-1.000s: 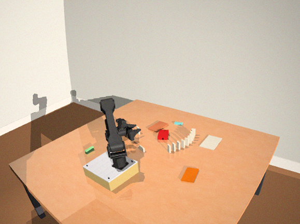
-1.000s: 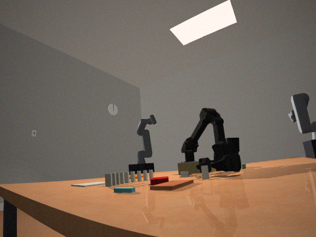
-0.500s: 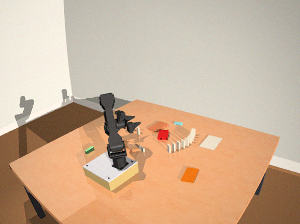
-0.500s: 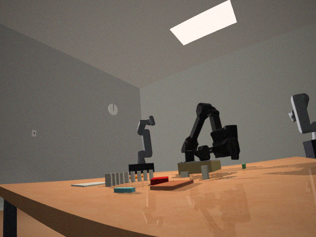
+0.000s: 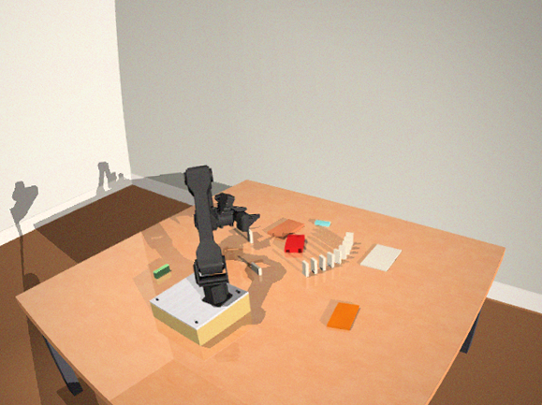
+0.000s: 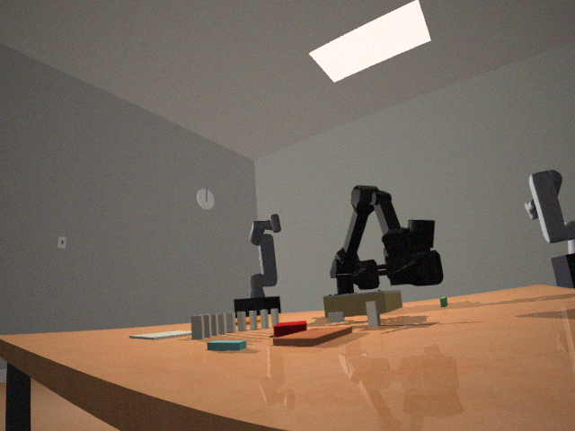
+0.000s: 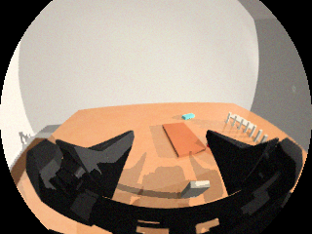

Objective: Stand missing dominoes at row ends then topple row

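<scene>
A curved row of several pale dominoes (image 5: pixel 323 262) (image 6: pixel 214 324) stands upright on the table. One separate pale domino (image 5: pixel 250 236) (image 6: pixel 373 313) (image 7: pixel 196 188) stands upright by itself, well away from the row. Another pale domino (image 5: pixel 259 271) (image 6: pixel 335 316) lies low on the table near the arm's base. My gripper (image 5: pixel 253 216) (image 7: pixel 171 134) is wide open and empty. It is above the table, above and behind the lone standing domino, touching nothing. In the wrist view that domino shows low between the spread fingers.
A red block (image 5: pixel 294 243) (image 6: pixel 290 328) and a flat brown-orange block (image 5: pixel 285 228) (image 6: pixel 315 336) (image 7: pixel 182 138) lie between the lone domino and the row. A cyan block (image 5: pixel 322 223) (image 6: pixel 225 345) (image 7: pixel 188 116), whitish plate (image 5: pixel 381 257), orange plate (image 5: pixel 343 316) and green block (image 5: pixel 161 270) (image 6: pixel 443 301) lie farther out.
</scene>
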You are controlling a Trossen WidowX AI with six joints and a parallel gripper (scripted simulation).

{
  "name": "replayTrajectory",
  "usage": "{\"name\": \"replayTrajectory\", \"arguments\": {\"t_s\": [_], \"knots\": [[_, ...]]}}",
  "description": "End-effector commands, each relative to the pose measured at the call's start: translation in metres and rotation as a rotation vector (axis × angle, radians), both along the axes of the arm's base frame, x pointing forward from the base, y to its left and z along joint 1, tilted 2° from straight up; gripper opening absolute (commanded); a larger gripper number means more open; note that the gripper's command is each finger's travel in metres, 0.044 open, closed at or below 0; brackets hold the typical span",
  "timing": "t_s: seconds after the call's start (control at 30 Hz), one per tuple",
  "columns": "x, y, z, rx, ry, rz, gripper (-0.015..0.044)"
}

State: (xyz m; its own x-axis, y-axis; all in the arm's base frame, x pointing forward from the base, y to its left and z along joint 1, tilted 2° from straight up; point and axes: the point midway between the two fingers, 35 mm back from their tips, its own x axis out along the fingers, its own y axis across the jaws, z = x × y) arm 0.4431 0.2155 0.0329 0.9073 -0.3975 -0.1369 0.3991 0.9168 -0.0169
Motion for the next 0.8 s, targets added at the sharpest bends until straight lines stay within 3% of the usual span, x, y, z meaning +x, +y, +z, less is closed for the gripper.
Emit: {"name": "replayTrajectory", "arguments": {"t_s": [0.0, 0.23, 0.77], "knots": [[0.050, 0.015, -0.011, 0.077, 0.274, 0.136, 0.0440], [0.073, 0.017, -0.002, 0.264, 0.492, 0.198, 0.0440], [0.041, -0.007, 0.014, 0.521, 0.913, 0.118, 0.0440]]}}
